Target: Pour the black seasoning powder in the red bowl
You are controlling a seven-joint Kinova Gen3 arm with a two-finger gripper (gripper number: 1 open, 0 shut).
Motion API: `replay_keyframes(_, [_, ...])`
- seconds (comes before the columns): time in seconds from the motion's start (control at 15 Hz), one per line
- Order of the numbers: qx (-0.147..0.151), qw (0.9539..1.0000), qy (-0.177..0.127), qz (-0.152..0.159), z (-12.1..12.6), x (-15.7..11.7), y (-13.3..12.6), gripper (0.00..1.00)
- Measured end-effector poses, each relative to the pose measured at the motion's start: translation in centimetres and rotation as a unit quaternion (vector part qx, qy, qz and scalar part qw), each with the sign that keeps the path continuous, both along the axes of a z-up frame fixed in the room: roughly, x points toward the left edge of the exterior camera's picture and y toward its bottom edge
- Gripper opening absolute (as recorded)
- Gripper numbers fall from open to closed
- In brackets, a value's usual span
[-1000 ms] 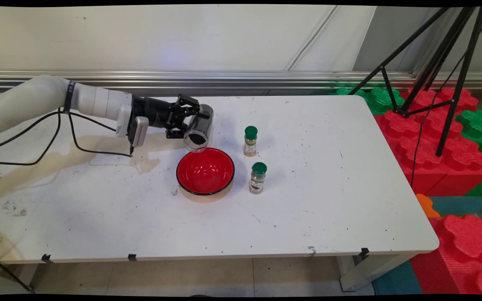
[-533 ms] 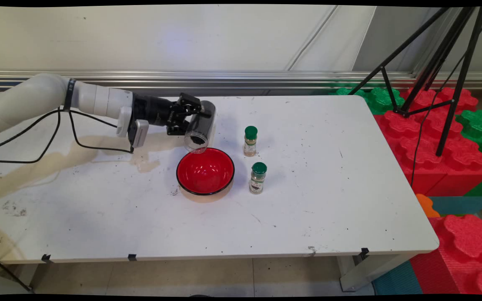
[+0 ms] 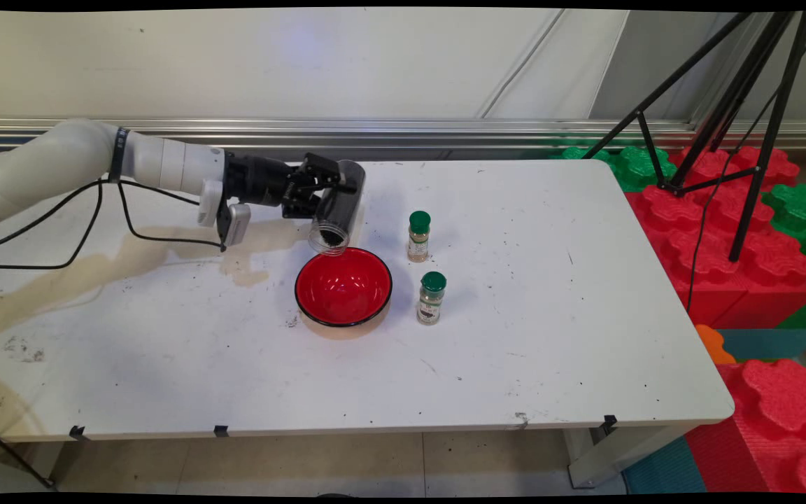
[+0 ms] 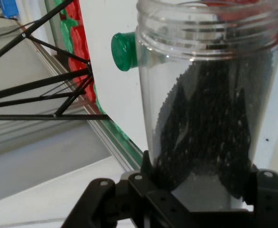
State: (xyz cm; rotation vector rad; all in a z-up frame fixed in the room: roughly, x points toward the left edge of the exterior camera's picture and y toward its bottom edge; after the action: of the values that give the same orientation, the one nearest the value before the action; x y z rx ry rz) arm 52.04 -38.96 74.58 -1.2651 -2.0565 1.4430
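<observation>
A clear plastic jar (image 3: 336, 210) partly filled with fine black grains (image 4: 203, 128) is held in the air above the table's far-left part, tilted with its open threaded mouth pointing down toward the near side. The mouth hangs just over the far rim of a red bowl (image 3: 343, 285) with a black edge; whether the two touch cannot be told. In the main view the bowl's interior appears red and bare.

The black gripper (image 3: 326, 187) is closed around the jar's body, one finger on each side, reaching in level from the left on the white arm (image 3: 88, 164). In the hand view the jar (image 4: 208, 95) fills the frame between the linkage pieces, the grains lying along its wall.

Two small spice bottles with green caps stand upright to the right of the bowl: the farther spice bottle (image 3: 418, 236) is near the jar, the nearer spice bottle (image 3: 432, 298) just beside the bowl's right rim. One green cap (image 4: 124, 51) shows in the hand view.

The white table (image 3: 550, 336) is scuffed, speckled with dark grains, and carries the arm's broad tan shadow (image 3: 116, 262) on its left part. Black cables (image 3: 60, 238) hang from the arm. Behind runs a pale wall (image 3: 270, 63) with a metal rail (image 3: 389, 129). At right, red and green foam blocks (image 3: 760, 259) and a black tripod (image 3: 739, 105).
</observation>
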Motion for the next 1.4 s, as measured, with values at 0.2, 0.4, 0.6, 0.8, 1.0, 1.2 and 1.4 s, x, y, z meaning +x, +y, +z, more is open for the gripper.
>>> replay_keyframes(0.2, [-0.018, 0.9997, -0.012, -0.01, 0.2, -0.2, 0.0, 0.0])
replay_keyframes(0.4, [-0.037, 0.9988, -0.024, -0.02, 0.4, -0.4, 0.0, 0.0])
replay_keyframes(0.6, [-0.054, 0.9975, -0.035, -0.03, 0.6, -0.6, 0.1, 0.0])
replay_keyframes(0.8, [-0.067, 0.996, -0.044, -0.039, 0.8, -0.8, 0.2, 0.0])
replay_keyframes(1.0, [-0.079, 0.9944, -0.051, -0.047, 1.0, -1.0, 0.4, 0.0])
replay_keyframes(1.2, [-0.094, 0.9923, -0.058, -0.056, 1.3, -1.4, 0.6, 0.0])
replay_keyframes(1.4, [-0.106, 0.9901, -0.065, -0.064, 1.5, -1.7, 0.8, 0.0])
